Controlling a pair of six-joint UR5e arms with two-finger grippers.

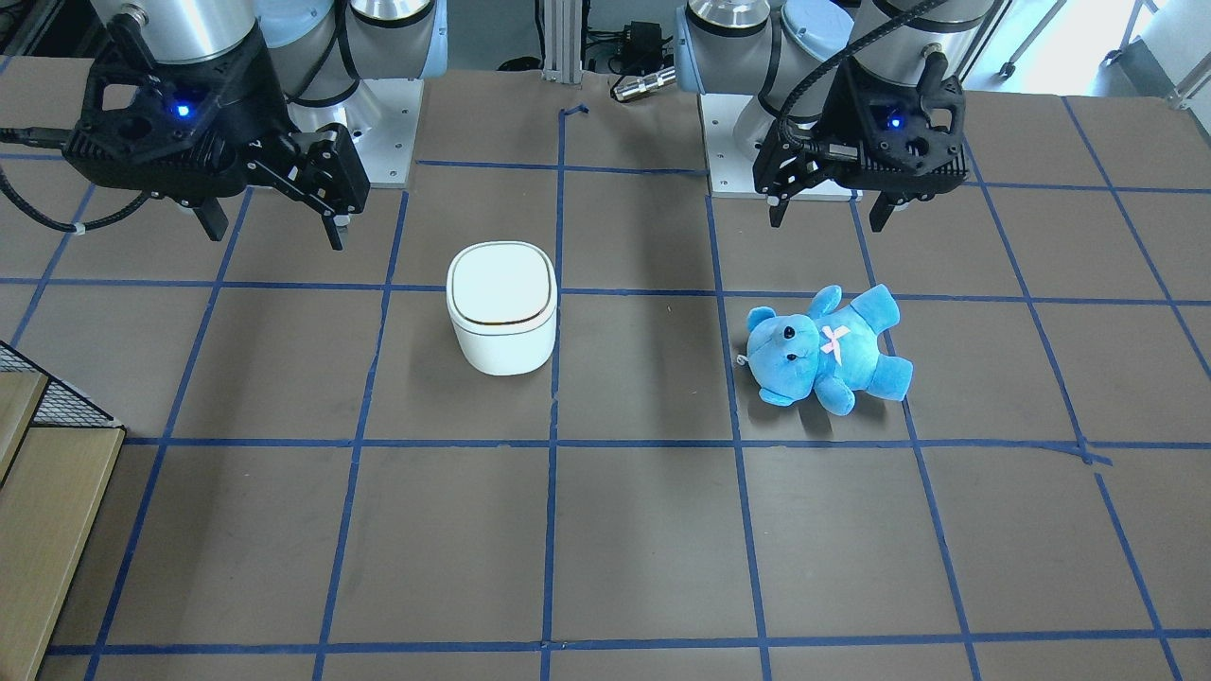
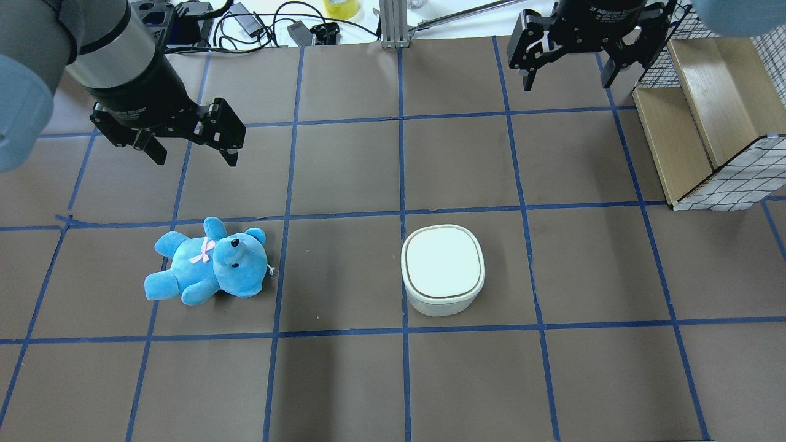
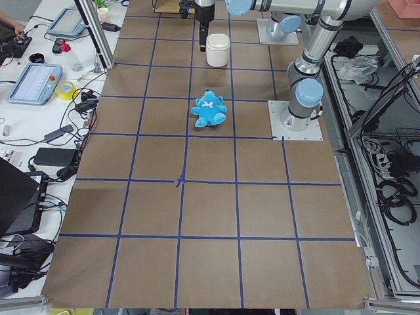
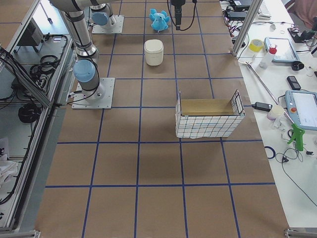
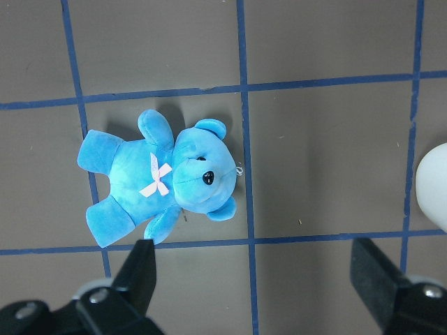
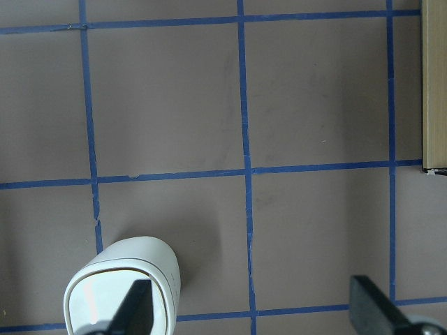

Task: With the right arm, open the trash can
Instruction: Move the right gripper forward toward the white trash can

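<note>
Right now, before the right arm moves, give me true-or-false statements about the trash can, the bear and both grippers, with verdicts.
1. The trash can has its lid shut. True.
2. The right gripper grips the lid. False: it hangs open, apart from the trash can.
3. The teddy bear lies face up on the table. True.
4. The left gripper holds the teddy bear. False: it hangs open and empty, apart from the teddy bear.

trash can (image 1: 501,307) lid shut; right end effector (image 1: 276,232) apart from it, jaws spread
</note>
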